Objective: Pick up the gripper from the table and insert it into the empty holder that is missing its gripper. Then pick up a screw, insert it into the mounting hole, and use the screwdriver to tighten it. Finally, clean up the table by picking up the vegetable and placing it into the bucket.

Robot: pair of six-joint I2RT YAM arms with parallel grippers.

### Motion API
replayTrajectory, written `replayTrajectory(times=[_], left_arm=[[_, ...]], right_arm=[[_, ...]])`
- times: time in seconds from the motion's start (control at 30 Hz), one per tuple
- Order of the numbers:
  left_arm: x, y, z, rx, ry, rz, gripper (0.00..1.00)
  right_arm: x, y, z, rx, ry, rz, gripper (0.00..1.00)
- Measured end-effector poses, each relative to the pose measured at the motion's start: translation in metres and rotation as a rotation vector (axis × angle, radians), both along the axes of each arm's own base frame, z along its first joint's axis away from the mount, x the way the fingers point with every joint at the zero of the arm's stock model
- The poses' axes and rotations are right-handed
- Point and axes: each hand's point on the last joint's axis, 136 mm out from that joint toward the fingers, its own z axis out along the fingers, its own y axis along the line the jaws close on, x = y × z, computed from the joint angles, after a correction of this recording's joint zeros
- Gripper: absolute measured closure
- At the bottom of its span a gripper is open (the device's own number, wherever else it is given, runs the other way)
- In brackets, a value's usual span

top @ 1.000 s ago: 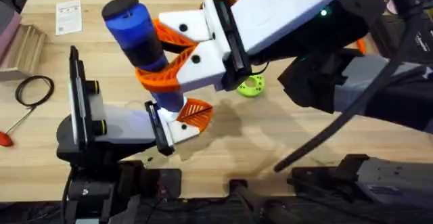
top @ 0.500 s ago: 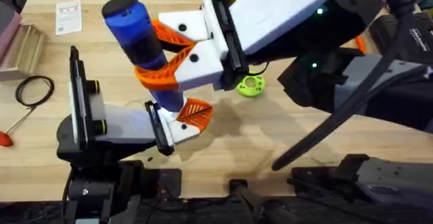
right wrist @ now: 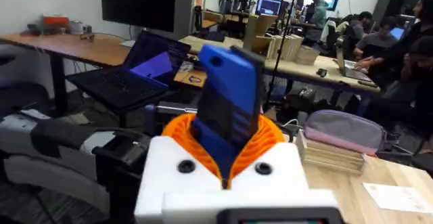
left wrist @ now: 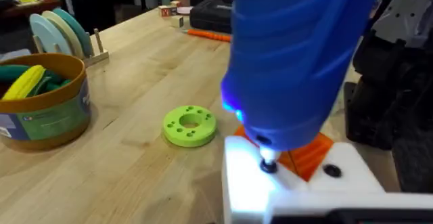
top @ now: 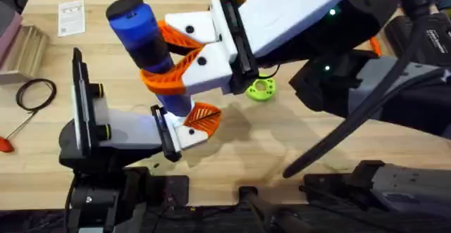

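Overhead, the right claw (top: 173,60) pinches the screwdriver (top: 144,39) mid-table above the holder (top: 184,133); left claw's state unclear.

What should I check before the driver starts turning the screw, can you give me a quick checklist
1. Right gripper clamped on the screwdriver: ok.
2. Driver tip on the screw at the holder: ok, tip meets the white block.
3. Orange gripper seated in the holder: ok, it looks seated.
4. Tip squarely engaged in the screw head: cannot tell.
5. Green disc and bucket apart from the work: ok.
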Motion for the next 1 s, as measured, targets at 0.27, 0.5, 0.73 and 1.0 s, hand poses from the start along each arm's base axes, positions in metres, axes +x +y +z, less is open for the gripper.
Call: replayTrajectory(times=[0.27, 0.5, 0.73, 1.0], left_arm=[[0.0, 0.0, 0.0, 0.0, 0.0, 0.0, 0.991], [0.0, 0.0, 0.0, 0.0, 0.0, 0.0, 0.991], [0.0, 0.0, 0.0, 0.0, 0.0, 0.0, 0.991], [0.0, 0.0, 0.0, 0.0, 0.0, 0.0, 0.991]], right_arm=[[-0.003, -0.002, 0.007, 0.037, -0.033, 0.006, 0.976], [-0.001, -0.003, 0.025, 0.07, -0.045, -0.001, 0.977], [0.001, -0.003, 0.041, 0.059, -0.035, -0.006, 0.977], [0.086, -0.024, 0.004, -0.34, 0.253, -0.278, 0.977]])
